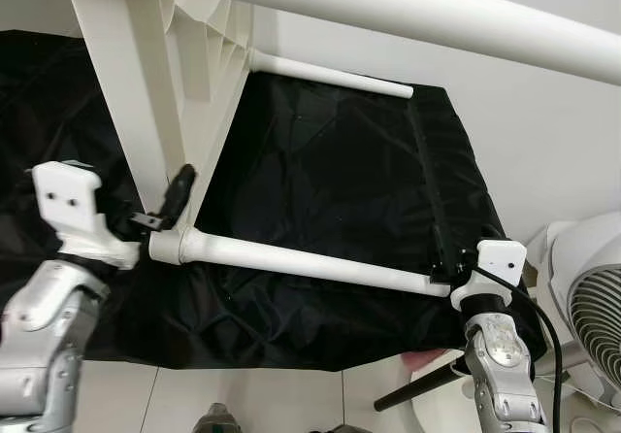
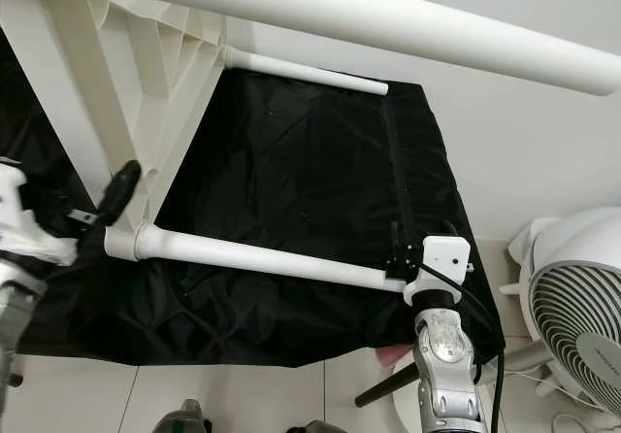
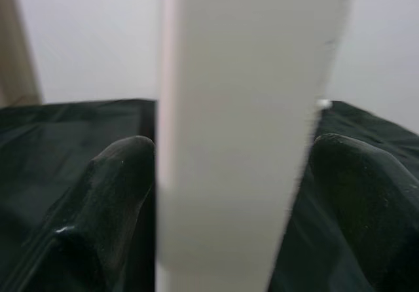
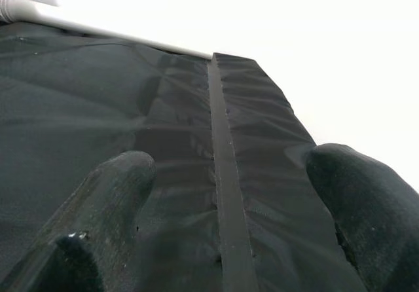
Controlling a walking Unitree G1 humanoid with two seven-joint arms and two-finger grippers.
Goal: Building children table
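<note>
My left hand (image 1: 173,200) is open at the white table (image 1: 194,35) frame's rib above the black cloth (image 1: 330,181); my right hand (image 4: 222,194) is spread near its front right corner.

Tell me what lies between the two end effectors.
A white table leg spans the gap, lying over the black cloth. Left end effector sits at its socket end, right end effector at its free end, as the left eye view shows.
</note>
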